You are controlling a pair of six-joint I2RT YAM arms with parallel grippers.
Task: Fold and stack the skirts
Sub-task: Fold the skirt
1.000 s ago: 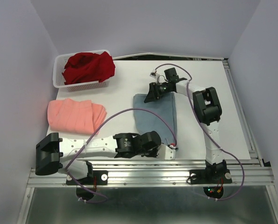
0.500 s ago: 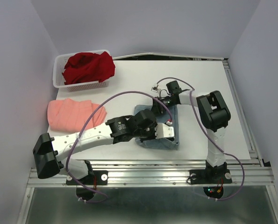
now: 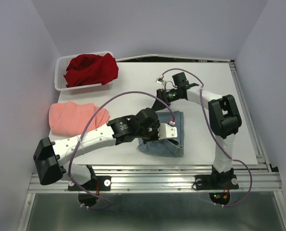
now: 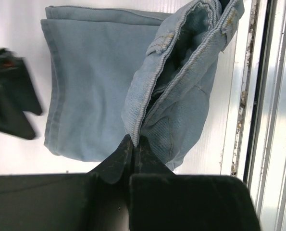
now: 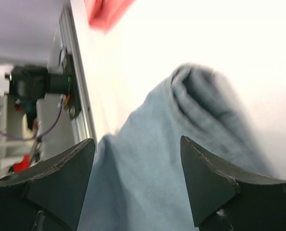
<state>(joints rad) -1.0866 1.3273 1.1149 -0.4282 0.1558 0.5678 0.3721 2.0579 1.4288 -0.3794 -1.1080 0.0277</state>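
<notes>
The left gripper (image 4: 133, 139) is closed tight on the blue skirt (image 4: 90, 82): its two dark fingers meet with a thick, seamed edge of the cloth pinched between their tips. That edge is lifted off the table (image 3: 215, 86) and rises from the grip as a ribbed fold, arching beside the part of the skirt that lies flat. From above, this gripper sits over the middle of the blue skirt, which lies on the near half of the table between the two arms, its near end bunched and its far end flat. The right gripper (image 5: 138, 142) is parted wide, with both fingers well apart and nothing clamped between them. In its wrist view the blue cloth fills the gap below the fingers, humped into a rounded fold just ahead of them; whether the fingers touch the cloth I cannot tell. From above, this gripper is at the far edge of the blue skirt, near the left gripper. The pink skirt (image 3: 73, 119) lies folded at the left side of the table, well apart from both grippers. The red skirt (image 3: 92, 68) is heaped in the basket (image 3: 61, 72) at the far left corner.
</notes>
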